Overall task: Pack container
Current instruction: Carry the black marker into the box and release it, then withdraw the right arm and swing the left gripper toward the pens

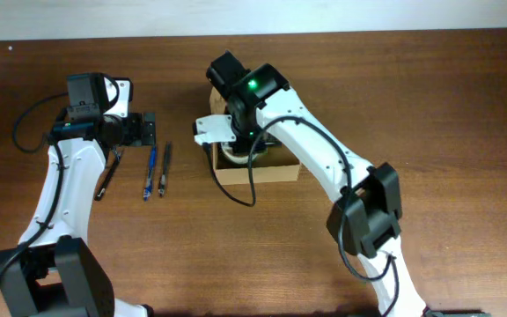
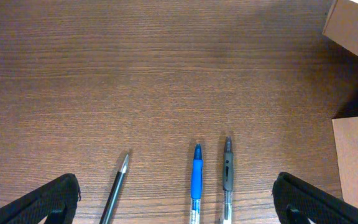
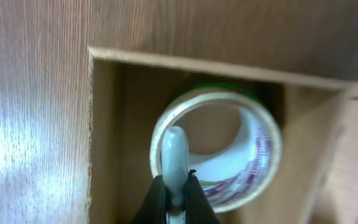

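1. Tan cardboard marks the container [image 1: 262,172]. It sits near the middle of the table [image 1: 429,79], top open, directly under the right arm. In the right wrist view a tape roll [image 3: 253,162] is inside it, close to the far wall.
2. The right fingers [image 3: 176,155] hold a pale pen-like thing above the roll. The left fingers [image 2: 48,199] are spread wide and hold nothing, above three pens on the table: a black pen [image 2: 120,183], a blue pen [image 2: 196,177] and a dark pen [image 2: 227,168].
3. The step in hand looks like putting the pen-like thing in the box. To do it well, lower until the pen-like thing is inside the box. Part the fingers only slightly, because cardboard stands close by, then lift straight up so that nothing drags the roll or tips the box.
4. Edges: the box wall [image 3: 91,124] on the left of the wrist view has some room between it and the roll. The far and right sides look tighter.
5. Open room: bare table lies between the box and the pens. The left arm would do best to wait until the right arm has cleared the box.
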